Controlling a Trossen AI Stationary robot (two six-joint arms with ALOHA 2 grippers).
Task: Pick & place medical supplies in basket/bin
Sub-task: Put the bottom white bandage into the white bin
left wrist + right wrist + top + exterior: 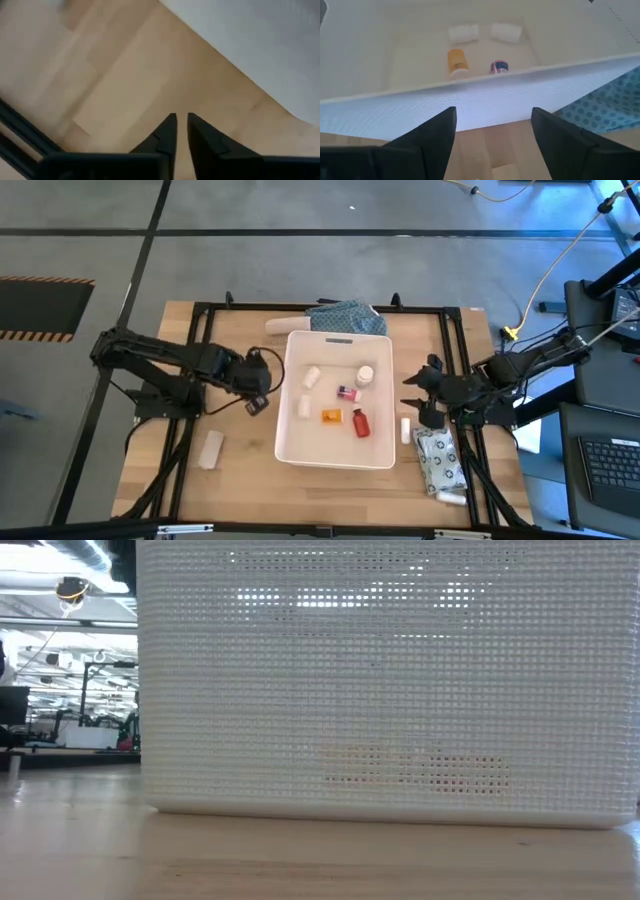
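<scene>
The white bin (338, 452) stands mid-table, and its mesh wall (390, 680) fills the low view. Inside lie three small white bottles (312, 377), a pink-labelled item (347, 392), an orange item (330, 416) and a red bottle (361, 423). My left gripper (262, 390) hangs shut just left of the bin, over bare wood (181, 120). My right gripper (413, 392) is open just right of the bin, facing its wall (492, 117). The grey patterned pouch (440, 460) lies flat near my right gripper, with a small white tube (405, 430) beside it.
A white roll (210, 448) lies on the table's near left. A white tube (283, 326) and the blue-green cloth (347, 317) sit at the bin's far side. Another white item (452, 498) lies near the pouch's near end. A black frame (200, 310) borders the table.
</scene>
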